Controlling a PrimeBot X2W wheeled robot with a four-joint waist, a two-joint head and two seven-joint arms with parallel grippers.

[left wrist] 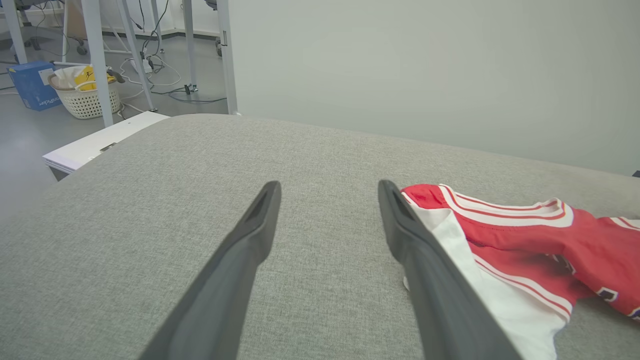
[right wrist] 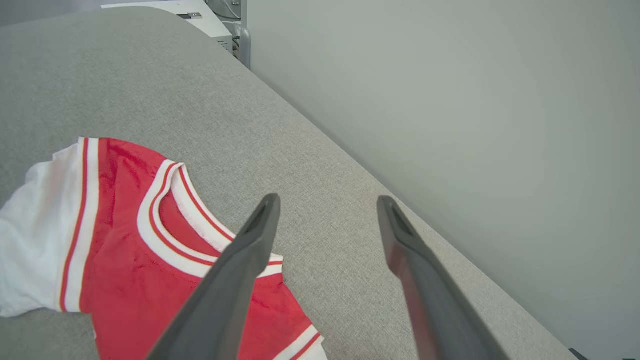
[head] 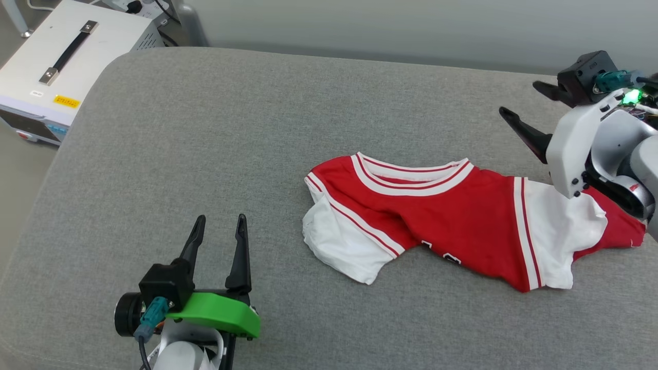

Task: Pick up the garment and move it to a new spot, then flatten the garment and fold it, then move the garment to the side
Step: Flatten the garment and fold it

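Observation:
The garment [head: 452,216], a red jersey T-shirt with white sleeves and striped trim, lies crumpled and partly folded over on the grey cushion [head: 205,154], right of centre. Part of its dark lettering shows at the lower fold. My right gripper [head: 519,100] hangs open above the shirt's right end, fingers pointing left, nothing between them. In the right wrist view that right gripper [right wrist: 327,200] stands over bare cushion past the garment's [right wrist: 125,225] collar. My left gripper [head: 221,221] is open at the lower left, apart from the shirt. In the left wrist view the left gripper [left wrist: 327,185] has the garment [left wrist: 525,250] just beyond its right finger.
A white equipment box [head: 56,56] with a black handle stands off the cushion's far left corner. A pale wall [right wrist: 475,100] runs along the cushion's far edge. A basket [left wrist: 85,95] and table legs stand on the floor beyond. Bare cushion lies left of the shirt.

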